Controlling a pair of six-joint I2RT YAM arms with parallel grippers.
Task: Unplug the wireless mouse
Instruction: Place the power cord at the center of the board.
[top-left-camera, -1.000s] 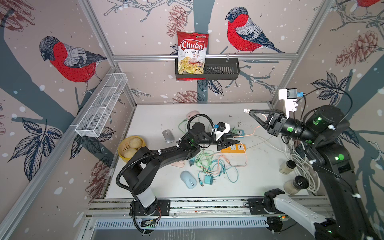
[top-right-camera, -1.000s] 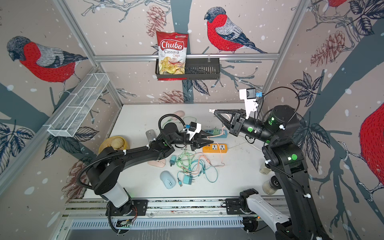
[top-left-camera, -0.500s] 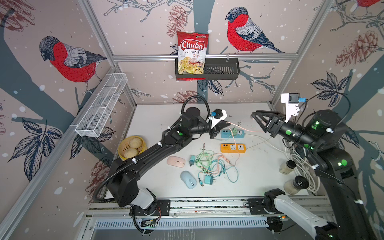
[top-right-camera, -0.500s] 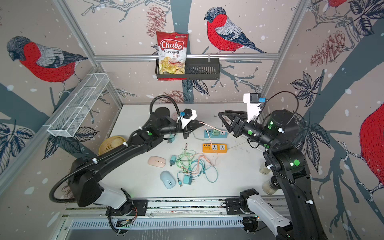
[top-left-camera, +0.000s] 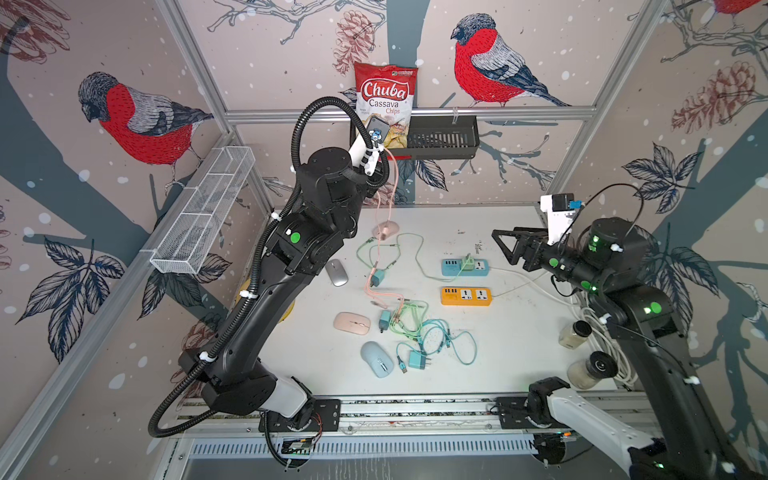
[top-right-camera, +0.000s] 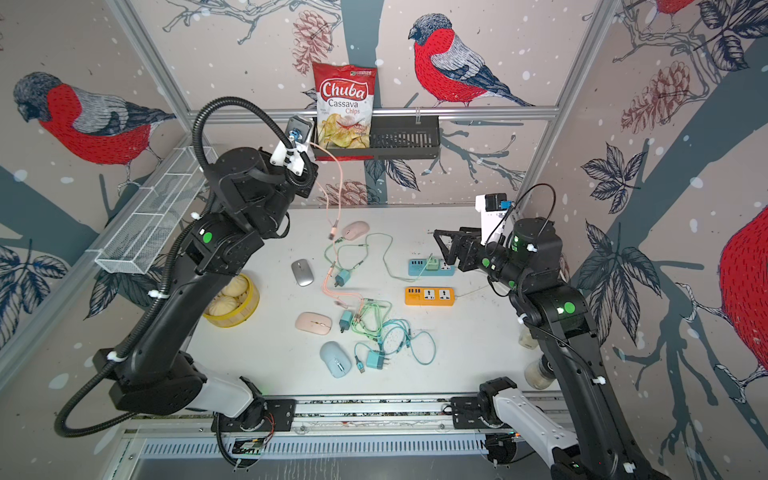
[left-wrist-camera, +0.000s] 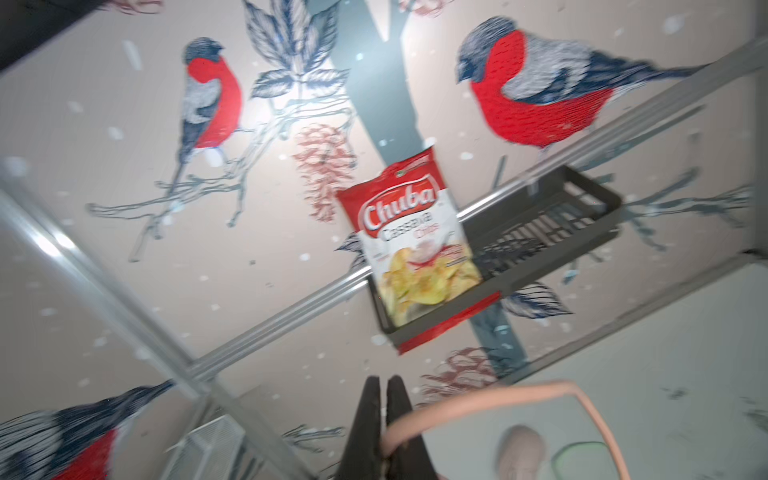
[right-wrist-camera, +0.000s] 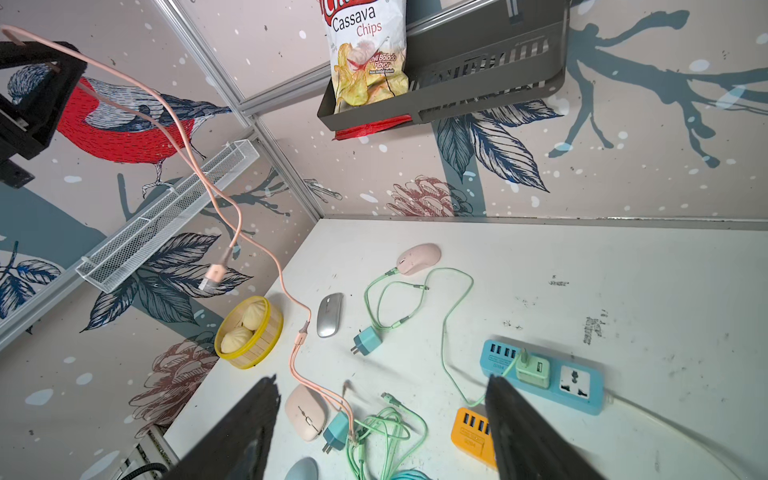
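My left gripper (left-wrist-camera: 384, 380) is raised high near the back wall shelf, shut on a pink cable (left-wrist-camera: 478, 401). Seen from the right wrist view, this gripper (right-wrist-camera: 62, 62) holds the pink cable (right-wrist-camera: 187, 137) so that its plug (right-wrist-camera: 214, 276) dangles free above the table. The cable's other end trails down to the table (top-left-camera: 374, 286). A pink mouse (top-left-camera: 386, 228) lies at the back with a green cable (right-wrist-camera: 453, 299) at its nose. Silver (top-left-camera: 336, 272), pink (top-left-camera: 352, 322) and blue (top-left-camera: 377, 358) mice lie nearer. My right gripper (top-left-camera: 505, 245) hovers open by the blue power strip (top-left-camera: 463, 267), holding nothing.
An orange power strip (top-left-camera: 465, 296) lies in front of the blue one, which carries a green charger (right-wrist-camera: 532, 368). A tangle of green and teal cables (top-left-camera: 419, 332) sits mid-table. A yellow bun steamer (top-right-camera: 232, 299) stands at the left and jars (top-left-camera: 575, 332) at the right.
My left arm rose from the table by the power strips up toward the shelf, taking the pink cable with it. My right gripper opened and drew back a little to the right.
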